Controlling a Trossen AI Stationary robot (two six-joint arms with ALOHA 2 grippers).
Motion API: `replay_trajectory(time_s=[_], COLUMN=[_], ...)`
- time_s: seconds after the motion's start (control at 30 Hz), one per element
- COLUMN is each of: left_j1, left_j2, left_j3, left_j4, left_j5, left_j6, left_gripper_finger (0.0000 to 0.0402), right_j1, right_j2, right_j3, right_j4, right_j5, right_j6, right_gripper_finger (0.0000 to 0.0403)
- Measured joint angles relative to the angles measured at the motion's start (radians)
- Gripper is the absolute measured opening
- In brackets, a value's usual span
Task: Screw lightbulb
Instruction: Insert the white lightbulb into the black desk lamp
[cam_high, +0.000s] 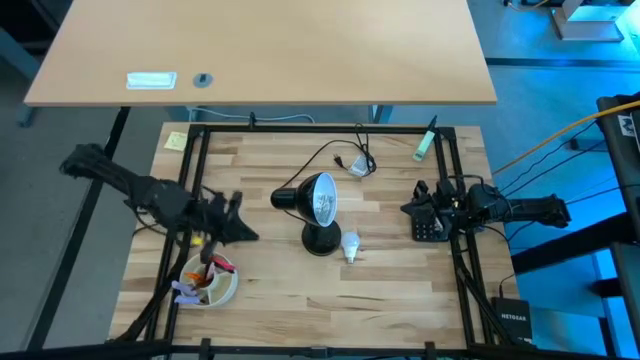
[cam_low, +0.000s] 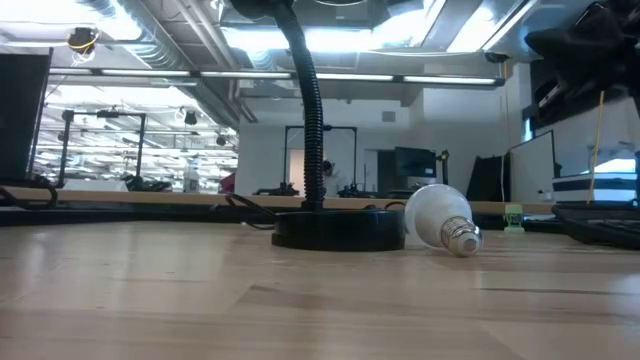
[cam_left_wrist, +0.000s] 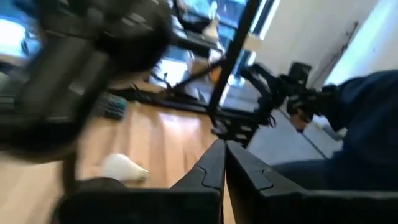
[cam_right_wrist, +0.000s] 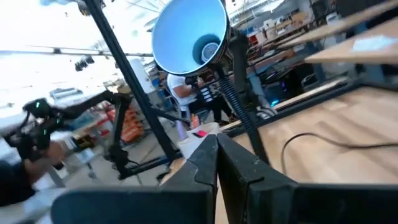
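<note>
I'm at the start: the lightbulb (cam_high: 350, 246) lies loose on the tabletop (cam_high: 400, 290), touching the desk lamp (cam_high: 318, 210) base. Next I must reach and grasp it. Left gripper (cam_left_wrist: 224, 163) and right gripper (cam_right_wrist: 216, 154) are pressed closed, empty, both well apart from it.

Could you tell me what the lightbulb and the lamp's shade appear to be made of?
The lightbulb has a matte white dome, plastic or frosted glass by its look, and a ribbed, shiny screw base, likely metal. The desk lamp's shade is black outside with a bright reflective lining, probably polished metal.
</note>
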Motion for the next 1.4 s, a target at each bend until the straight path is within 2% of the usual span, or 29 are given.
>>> replay_trajectory(time_s=[0.1,0.27,0.37,0.43,0.67,0.9,1.13,1.4], left_j1=[-0.084,-0.191,-0.224,-0.221,-0.121,-0.011,0.088,0.191], left_j2=[0.127,0.313,0.432,0.514,0.781,0.965,1.048,1.053], left_j3=[0.067,0.136,0.176,0.186,0.228,0.294,0.302,0.302], left_j4=[0.0,0.004,0.013,0.023,0.12,0.118,0.116,0.078], left_j5=[-0.069,-0.195,-0.276,-0.292,-0.299,-0.297,-0.296,-0.295], left_j6=[-0.045,-0.208,-0.268,-0.297,-0.34,-0.317,-0.418,-0.337], left_gripper_finger=[0.0001,0.0001,0.0001,0.0001,0.0001,0.0001,0.0003,0.0002], right_j1=[0.001,0.001,0.001,0.001,0.001,0.0,0.0,0.0], right_j2=[0.032,0.101,0.14,0.163,0.213,0.222,0.223,0.268], right_j3=[0.0,0.0,0.0,0.0,0.0,0.0,0.001,0.002], right_j4=[0.011,0.017,0.019,0.019,0.008,-0.048,-0.177,-0.185], right_j5=[-0.045,-0.158,-0.183,-0.183,-0.181,-0.068,0.022,0.034], right_j6=[0.089,0.105,0.105,0.105,0.048,-0.003,-0.001,0.0], right_gripper_finger=[0.0014,0.0014,0.0014,0.0014,0.0014,0.0014,0.0014,0.0014])
